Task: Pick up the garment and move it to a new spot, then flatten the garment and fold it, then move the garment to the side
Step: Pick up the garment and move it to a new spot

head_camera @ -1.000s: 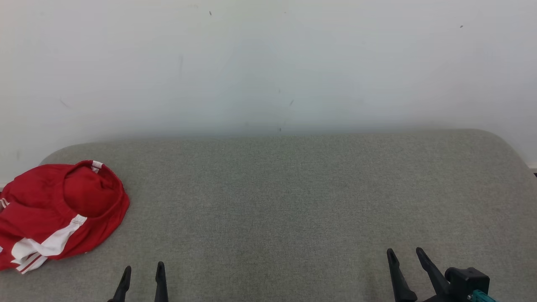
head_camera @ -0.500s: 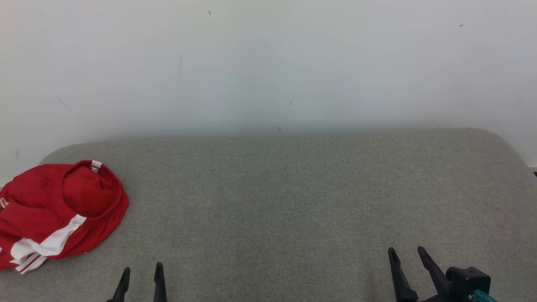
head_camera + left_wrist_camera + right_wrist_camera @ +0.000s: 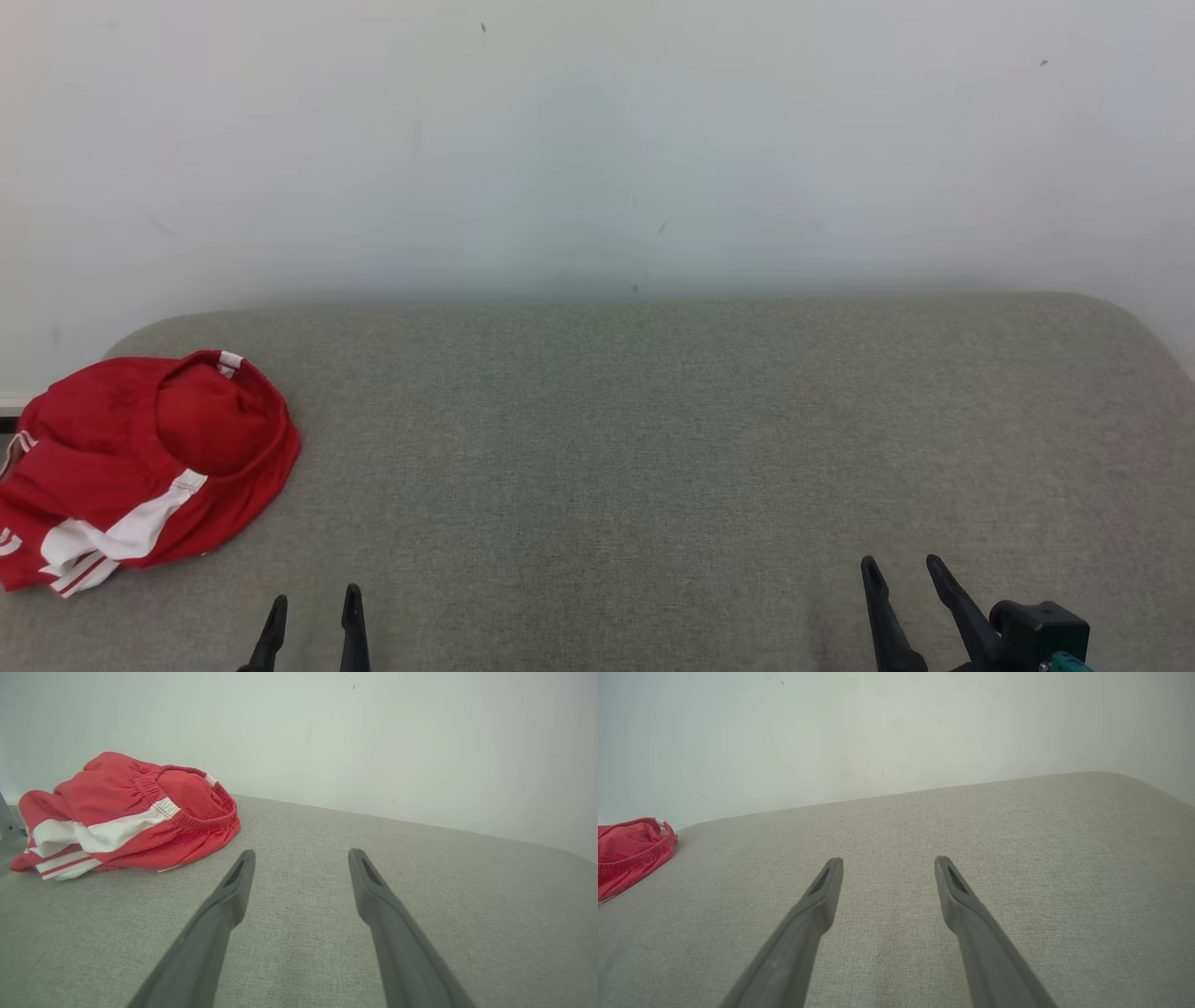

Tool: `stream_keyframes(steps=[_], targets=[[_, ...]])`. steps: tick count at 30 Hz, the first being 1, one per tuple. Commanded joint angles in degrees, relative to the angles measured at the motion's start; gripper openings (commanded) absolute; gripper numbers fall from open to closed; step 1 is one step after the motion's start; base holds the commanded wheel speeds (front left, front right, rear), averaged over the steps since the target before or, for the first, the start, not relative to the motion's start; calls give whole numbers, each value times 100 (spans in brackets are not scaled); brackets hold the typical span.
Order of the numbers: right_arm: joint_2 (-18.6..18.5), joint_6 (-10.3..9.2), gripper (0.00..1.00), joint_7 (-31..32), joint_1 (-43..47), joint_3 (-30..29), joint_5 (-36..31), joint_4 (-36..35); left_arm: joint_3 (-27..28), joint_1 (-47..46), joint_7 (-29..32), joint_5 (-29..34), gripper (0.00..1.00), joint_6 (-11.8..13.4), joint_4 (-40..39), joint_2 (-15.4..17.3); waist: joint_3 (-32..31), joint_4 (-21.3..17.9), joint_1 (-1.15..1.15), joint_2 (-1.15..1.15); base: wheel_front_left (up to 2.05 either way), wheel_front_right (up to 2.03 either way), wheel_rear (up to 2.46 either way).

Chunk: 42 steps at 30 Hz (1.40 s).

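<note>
The garment (image 3: 140, 471) is a crumpled pair of red shorts with white side stripes, lying at the far left of the grey fabric surface (image 3: 653, 448). In the left wrist view the garment (image 3: 126, 814) lies ahead and to the left of my fingers, apart from them. My left gripper (image 3: 314, 604) stands open at the lower left, empty, below and right of the garment. At the lower right my right gripper (image 3: 903, 567) is open with nothing between its fingers. The right wrist view catches an edge of the garment (image 3: 630, 851) at far left.
A plain white wall (image 3: 597, 140) rises right behind the grey surface. The surface has rounded back corners, and its left edge runs close under the garment.
The scene behind the grippers has shifted slightly right in the head picture, so the camera moved. The garment keeps its place on the surface; both grippers have moved slightly left over it with the camera.
</note>
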Motion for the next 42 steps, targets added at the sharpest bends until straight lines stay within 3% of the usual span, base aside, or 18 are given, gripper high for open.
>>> stream_keyframes(steps=[1, 10, 29, 42], targets=[[9, 19, 100, -30, 30, -13, 15, 11, 20, -12, -22, 55, 100, -2, 17, 21, -14, 85, 0, 0, 0, 0, 0], [44, 19, 100, -75, 99, 20, 29, 74, 86, 84, -22, 250, 100, -31, 44, 21, -95, 525, 0, 0, 0, 0, 0], [104, 19, 100, -329, 190, 369, 102, 355, 404, 304, -22, 529, 100, -103, 42, 177, -247, 2190, 0, 0, 0, 0, 0], [110, 19, 100, -381, -334, 757, 45, 600, 857, 414, -22, 482, 100, -44, -234, 140, 52, 2525, 0, 0, 0, 0, 0]])
